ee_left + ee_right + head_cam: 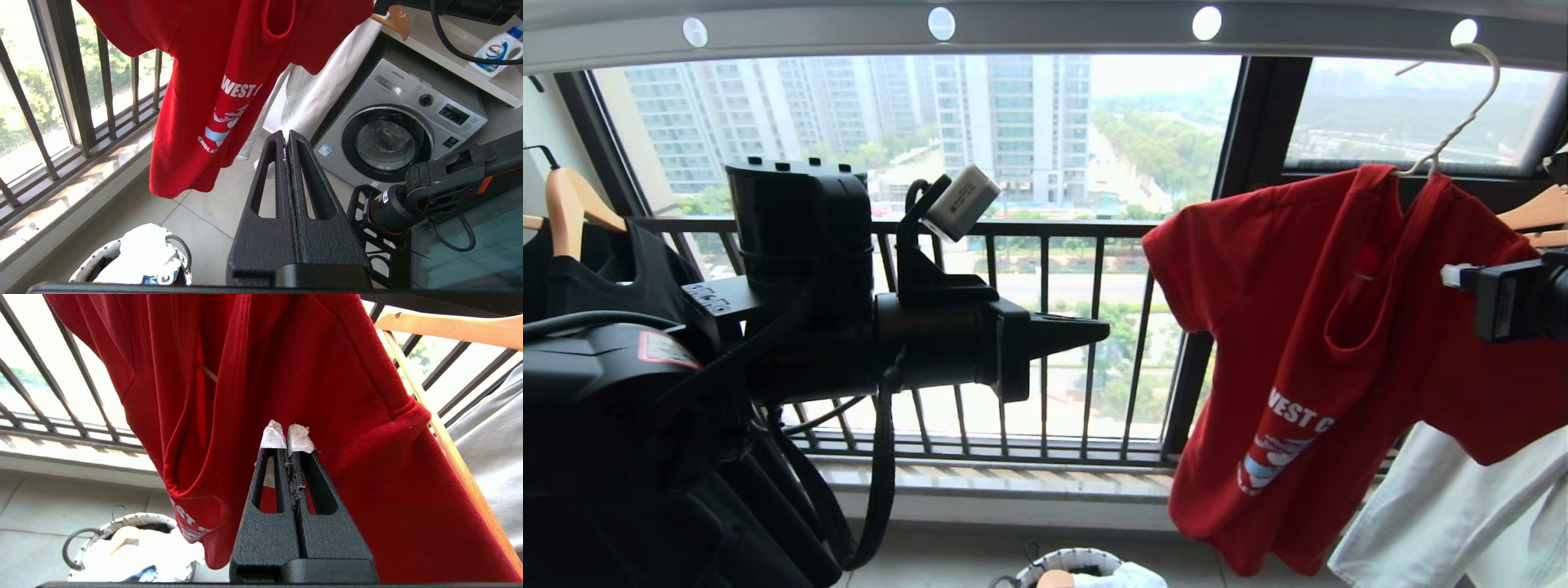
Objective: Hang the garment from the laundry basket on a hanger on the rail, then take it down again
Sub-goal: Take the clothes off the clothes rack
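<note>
Long grey perforated overhead rail (1045, 28); beneath it, bright red short-sleeved T-shirt (1339, 359) draped crookedly on thin off-white wire hanger (1462, 114); black left gripper (1086, 333) and tape-tipped right gripper (287, 437), both pressed together, empty, flanking shirt; round white-rimmed laundry basket (1078, 563) below.

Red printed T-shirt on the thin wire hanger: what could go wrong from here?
The red printed T-shirt hangs lopsided on the thin pale wire hanger, bunched to one side, so it may slide off. The shut right tool sits close to the cloth; pushing in could snag it or swing the hook off the grey perforated rail.
</note>
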Controlling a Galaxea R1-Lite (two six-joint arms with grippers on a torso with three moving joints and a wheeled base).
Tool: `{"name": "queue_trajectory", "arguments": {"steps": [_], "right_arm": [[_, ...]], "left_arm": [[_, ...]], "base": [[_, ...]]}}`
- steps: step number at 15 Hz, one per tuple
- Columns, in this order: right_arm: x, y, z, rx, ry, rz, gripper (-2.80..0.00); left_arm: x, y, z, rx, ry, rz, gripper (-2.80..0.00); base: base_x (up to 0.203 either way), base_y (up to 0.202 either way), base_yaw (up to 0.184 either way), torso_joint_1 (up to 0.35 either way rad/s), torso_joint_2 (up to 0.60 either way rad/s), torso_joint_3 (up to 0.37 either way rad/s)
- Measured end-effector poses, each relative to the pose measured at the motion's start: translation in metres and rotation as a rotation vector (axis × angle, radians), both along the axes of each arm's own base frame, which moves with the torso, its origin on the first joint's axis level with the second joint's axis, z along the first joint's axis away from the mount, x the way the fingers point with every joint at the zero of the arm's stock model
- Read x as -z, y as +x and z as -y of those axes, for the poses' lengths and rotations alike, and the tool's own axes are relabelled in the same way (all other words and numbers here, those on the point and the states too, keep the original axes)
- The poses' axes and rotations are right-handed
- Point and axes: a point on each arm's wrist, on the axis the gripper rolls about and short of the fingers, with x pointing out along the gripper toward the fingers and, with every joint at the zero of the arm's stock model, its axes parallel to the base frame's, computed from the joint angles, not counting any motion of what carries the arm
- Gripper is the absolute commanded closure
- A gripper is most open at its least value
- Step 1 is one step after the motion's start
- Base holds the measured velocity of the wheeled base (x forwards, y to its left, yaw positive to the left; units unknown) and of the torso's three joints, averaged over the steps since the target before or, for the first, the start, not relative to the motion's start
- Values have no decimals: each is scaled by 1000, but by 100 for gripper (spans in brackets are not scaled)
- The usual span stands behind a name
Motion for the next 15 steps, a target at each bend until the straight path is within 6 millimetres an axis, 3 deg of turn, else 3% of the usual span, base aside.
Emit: {"name": "queue_trajectory", "arguments": {"steps": [4,7,8,15], "right_arm": [[-3,18,10,43,-14,4,0],[-3,20,11,-11,4,1,0],[-4,18,10,-51,14,6,-280],[-8,19,9,-113,51,20,-280]], "left_arm": [[6,6,4,1,-8,4,0],[7,5,6,7,-4,2,0],[8,5,6,7,-3,1,0],[4,2,4,8,-9,12,0]], "base": [[0,0,0,0,0,0],[0,0,0,0,0,0],[0,0,0,0,0,0],[0,0,0,0,0,0]]}}
